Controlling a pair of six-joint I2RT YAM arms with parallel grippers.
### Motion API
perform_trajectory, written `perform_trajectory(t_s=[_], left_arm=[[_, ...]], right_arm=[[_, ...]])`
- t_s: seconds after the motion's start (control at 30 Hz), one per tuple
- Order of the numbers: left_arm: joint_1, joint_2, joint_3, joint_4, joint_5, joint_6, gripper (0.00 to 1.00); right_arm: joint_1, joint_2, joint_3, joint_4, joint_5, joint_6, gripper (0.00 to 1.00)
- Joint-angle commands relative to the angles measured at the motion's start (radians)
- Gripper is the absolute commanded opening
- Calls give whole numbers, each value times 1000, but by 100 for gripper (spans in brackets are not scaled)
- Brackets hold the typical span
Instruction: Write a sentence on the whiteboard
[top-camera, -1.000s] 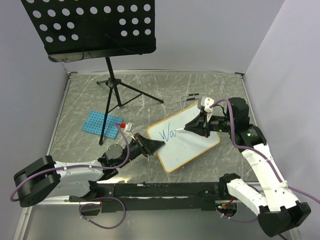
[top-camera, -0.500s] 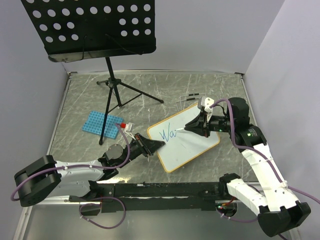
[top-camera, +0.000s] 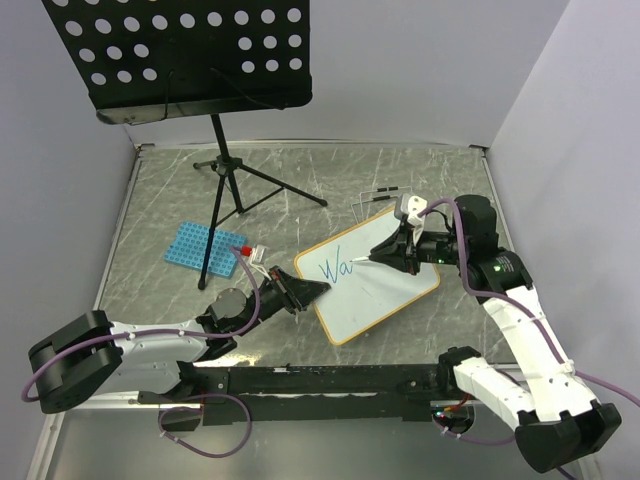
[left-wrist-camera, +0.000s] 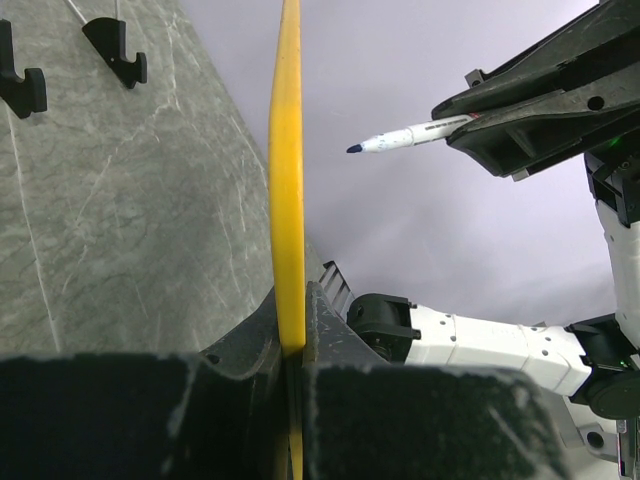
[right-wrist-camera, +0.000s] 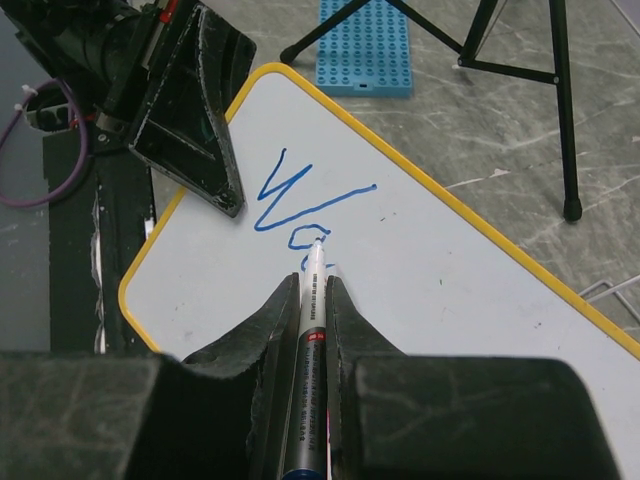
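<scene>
Whiteboard (top-camera: 385, 295) sits mid-table, long axis near-left to far-right. Left gripper (top-camera: 306, 291) clamps its left edge; right gripper (top-camera: 388, 254) pinches marker (right-wrist-camera: 311, 295), tip at sentence (top-camera: 336, 268) start "Wa". I judge blank board lies right of tip.

The whiteboard (top-camera: 385, 295) has a smooth, glossy white face and a yellow frame that looks like plastic. The bench (top-camera: 400, 170) is grey, stone-veined and lightly scratched, with a dull sheen. The music stand (top-camera: 180, 50) is matt black perforated metal, and the blue rack (top-camera: 200, 245) is moulded plastic. The marker (right-wrist-camera: 315, 262) has a smooth white plastic barrel. The left claw (left-wrist-camera: 292, 320) and right claw (right-wrist-camera: 312, 285) are matt black plastic with a fine grainy surface.
</scene>
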Motion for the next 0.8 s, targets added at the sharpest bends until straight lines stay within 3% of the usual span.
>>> perform_trajectory(t_s=[0.0,0.77], left_arm=[[2,-19,28,184,18,-21,1],[7,-11,39,195,30,-26,1]], right_arm=[[20,14,24,-5,18,-41,0],[51,53,26,28,111,-13,0]])
